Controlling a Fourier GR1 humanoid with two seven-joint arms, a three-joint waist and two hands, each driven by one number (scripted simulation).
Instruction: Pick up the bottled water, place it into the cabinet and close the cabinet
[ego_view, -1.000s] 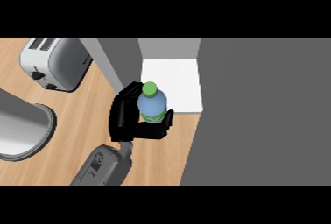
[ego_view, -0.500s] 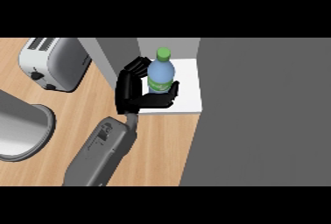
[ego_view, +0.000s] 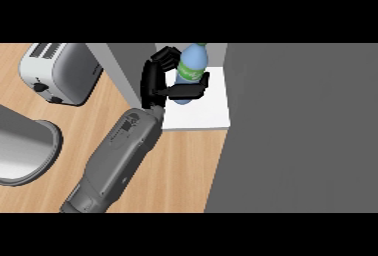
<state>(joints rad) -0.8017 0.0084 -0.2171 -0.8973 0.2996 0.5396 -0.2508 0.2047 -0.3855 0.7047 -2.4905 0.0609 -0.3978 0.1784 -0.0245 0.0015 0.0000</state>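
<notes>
The bottled water (ego_view: 193, 64) is clear blue with a green label and stands tilted over the back of the white cabinet shelf (ego_view: 201, 118). My left hand (ego_view: 153, 82) is shut on it: the palm is at its left, fingers curl over near its top, and the thumb (ego_view: 187, 91) crosses below the label. The bottle's cap end is cut off at the top of the view. The grey forearm (ego_view: 118, 155) runs down to the lower left. My right hand does not show.
A big grey cabinet panel (ego_view: 299, 130) fills the right side beside the shelf. A silver toaster (ego_view: 60, 72) stands at the upper left on the wooden counter (ego_view: 184, 170). A round grey metal vessel (ego_view: 22, 150) sits at the left edge.
My left hand has carried the bottle away from me, from above the counter's edge to over the back of the white shelf, and the forearm has stretched out after it.
</notes>
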